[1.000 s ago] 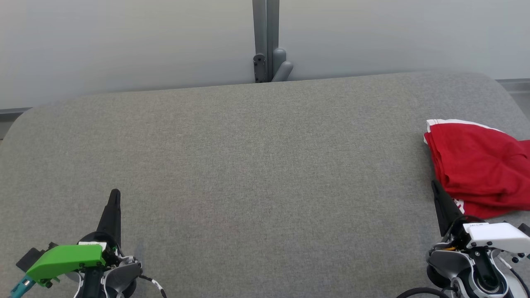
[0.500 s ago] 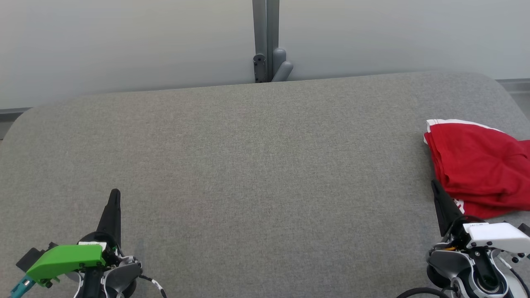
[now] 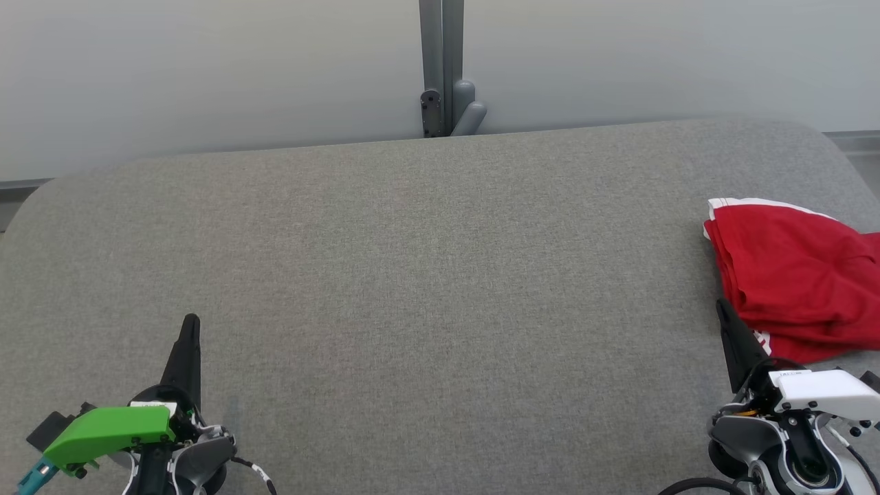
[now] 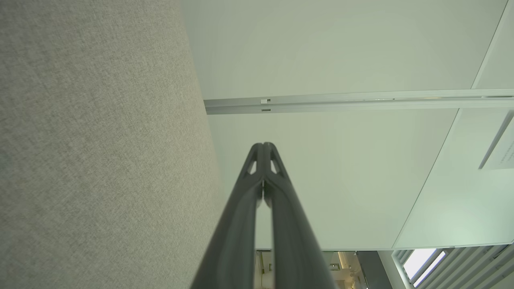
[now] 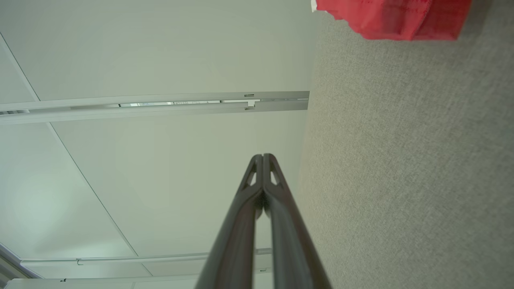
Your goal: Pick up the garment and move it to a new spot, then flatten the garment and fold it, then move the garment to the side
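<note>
Nearest the robot, at the lower left of the head view, the left gripper (image 3: pixel 190 322) hangs low over the grey fabric-covered table (image 3: pixel 440 275). Its two dark fingers are pressed together into one point aimed at the far edge. The left wrist view shows the tips meeting with nothing between them. A bright green cover (image 3: pixel 103 427) sits on that wrist.

At the lower right, the right gripper (image 3: pixel 722 306) is likewise clenched on nothing, fingers closed tip to tip, with a white cover (image 3: pixel 825 386) on its wrist.

Just beyond that fingertip lies the red garment (image 3: pixel 797 275), a folded bundle with white trim along its far edge and a bit of white at its near edge. It rests on the table's right side and runs out of the picture on the right. In the right wrist view, bare grey fabric separates the closed fingers from the cloth, so the two are apart.

The middle and left of the table stretch out toward its rounded far corners. Behind the far edge stands a pale wall panel (image 3: pixel 206 69), and at its middle a grey upright post (image 3: pixel 441 62) with a bracket at its foot.
</note>
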Motion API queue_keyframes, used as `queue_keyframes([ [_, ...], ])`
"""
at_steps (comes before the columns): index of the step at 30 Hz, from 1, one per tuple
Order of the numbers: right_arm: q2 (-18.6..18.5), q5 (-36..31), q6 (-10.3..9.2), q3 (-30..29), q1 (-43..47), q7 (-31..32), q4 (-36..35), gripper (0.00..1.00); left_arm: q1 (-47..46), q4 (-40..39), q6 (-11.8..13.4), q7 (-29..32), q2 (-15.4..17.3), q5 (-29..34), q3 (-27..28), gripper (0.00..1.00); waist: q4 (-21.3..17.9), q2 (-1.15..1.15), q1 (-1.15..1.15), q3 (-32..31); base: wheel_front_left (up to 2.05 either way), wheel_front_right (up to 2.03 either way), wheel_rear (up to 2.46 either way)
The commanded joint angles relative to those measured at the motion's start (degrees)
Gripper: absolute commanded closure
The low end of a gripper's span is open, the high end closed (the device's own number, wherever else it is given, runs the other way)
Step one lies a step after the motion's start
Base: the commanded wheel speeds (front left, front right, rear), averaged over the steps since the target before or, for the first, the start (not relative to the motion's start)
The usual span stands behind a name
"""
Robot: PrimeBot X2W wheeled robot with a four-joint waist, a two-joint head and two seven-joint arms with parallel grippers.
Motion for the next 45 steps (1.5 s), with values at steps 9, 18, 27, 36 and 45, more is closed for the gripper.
queue_keyframes([
  [9, 0.0, 0.4, 0.02, 0.0, -0.5, 0.2, 0.1, 1.0, -0.8, -0.2, -0.3, 0.0, 0.4, -0.1, 0.2, 1.0, 0.0, 0.0, 0.0, 0.0, 0.0, 0.0, 0.0],
  [18, 0.0, 0.4, 0.02, 0.0, -0.5, 0.2, 0.1, 1.0, -0.8, -0.2, -0.3, 0.0, 0.4, -0.1, 0.2, 1.0, 0.0, 0.0, 0.0, 0.0, 0.0, 0.0, 0.0],
  [27, 0.0, 0.4, 0.02, 0.0, -0.5, 0.2, 0.1, 1.0, -0.8, -0.2, -0.3, 0.0, 0.4, -0.1, 0.2, 1.0, 0.0, 0.0, 0.0, 0.0, 0.0, 0.0, 0.0],
  [36, 0.0, 0.4, 0.02, 0.0, -0.5, 0.2, 0.1, 1.0, -0.8, -0.2, -0.3, 0.0, 0.4, -0.1, 0.2, 1.0, 0.0, 0.0, 0.0, 0.0, 0.0, 0.0, 0.0],
  [45, 0.0, 0.4, 0.02, 0.0, -0.5, 0.2, 0.1, 1.0, -0.8, -0.2, -0.3, 0.0, 0.4, -0.1, 0.2, 1.0, 0.0, 0.0, 0.0, 0.0, 0.0, 0.0, 0.0],
])
